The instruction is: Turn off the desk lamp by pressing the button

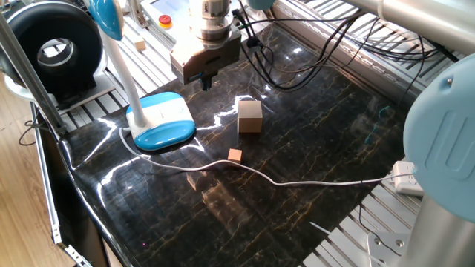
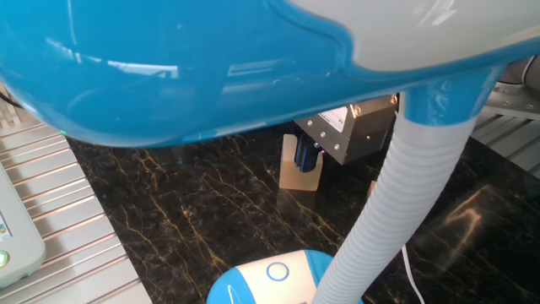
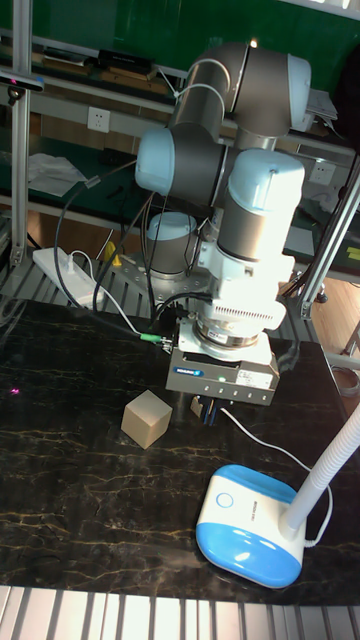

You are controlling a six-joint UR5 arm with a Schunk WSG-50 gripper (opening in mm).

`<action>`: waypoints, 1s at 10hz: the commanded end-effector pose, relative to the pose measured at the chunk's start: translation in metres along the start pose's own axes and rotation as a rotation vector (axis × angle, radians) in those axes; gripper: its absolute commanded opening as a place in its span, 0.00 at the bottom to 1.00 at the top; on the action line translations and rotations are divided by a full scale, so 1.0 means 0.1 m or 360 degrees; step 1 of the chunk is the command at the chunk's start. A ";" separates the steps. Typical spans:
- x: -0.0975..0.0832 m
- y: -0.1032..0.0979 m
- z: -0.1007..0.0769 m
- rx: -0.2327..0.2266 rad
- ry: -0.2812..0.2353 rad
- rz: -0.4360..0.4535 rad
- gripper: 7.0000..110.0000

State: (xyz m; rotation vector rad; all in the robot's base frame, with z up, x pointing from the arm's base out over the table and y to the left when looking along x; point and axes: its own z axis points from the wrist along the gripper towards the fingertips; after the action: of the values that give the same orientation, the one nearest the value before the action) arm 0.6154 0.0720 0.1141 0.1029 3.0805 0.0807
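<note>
The desk lamp stands at the left of the black table, with its white-topped, blue-rimmed base, white neck and blue head. The button is a small ringed circle on the base's white top. My gripper hangs above the table, behind and to the right of the base, between it and the wooden cube. It is apart from the button. Its dark fingers show as one closed tip holding nothing.
A wooden cube sits right of the gripper, with a small wooden block nearer the front. The lamp's white cord crosses the table to a plug strip. A black fan-like device and a red-button control box stand at the back left.
</note>
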 end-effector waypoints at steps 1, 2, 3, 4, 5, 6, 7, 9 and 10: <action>-0.16 0.07 -0.03 -0.0037 0.0025 -0.0001 0.00; -0.28 0.08 -0.06 -0.0030 0.0053 -0.0004 0.00; -0.39 0.11 -0.07 -0.0034 0.0066 -0.0011 0.00; -0.49 0.15 -0.06 -0.0044 0.0071 -0.0011 0.00; -0.58 0.18 -0.04 -0.0044 0.0076 -0.0011 0.00; -0.67 0.22 -0.01 -0.0043 0.0086 -0.0008 0.00; -0.70 0.24 0.05 -0.0040 0.0100 -0.0011 0.00; -0.75 0.28 0.21 -0.0040 0.0093 -0.0013 0.00; -0.79 0.31 0.30 -0.0053 0.0082 -0.0013 0.00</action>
State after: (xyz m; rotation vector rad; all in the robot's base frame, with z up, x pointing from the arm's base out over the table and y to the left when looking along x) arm 0.6846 0.0904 0.1053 0.0825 3.1331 0.1081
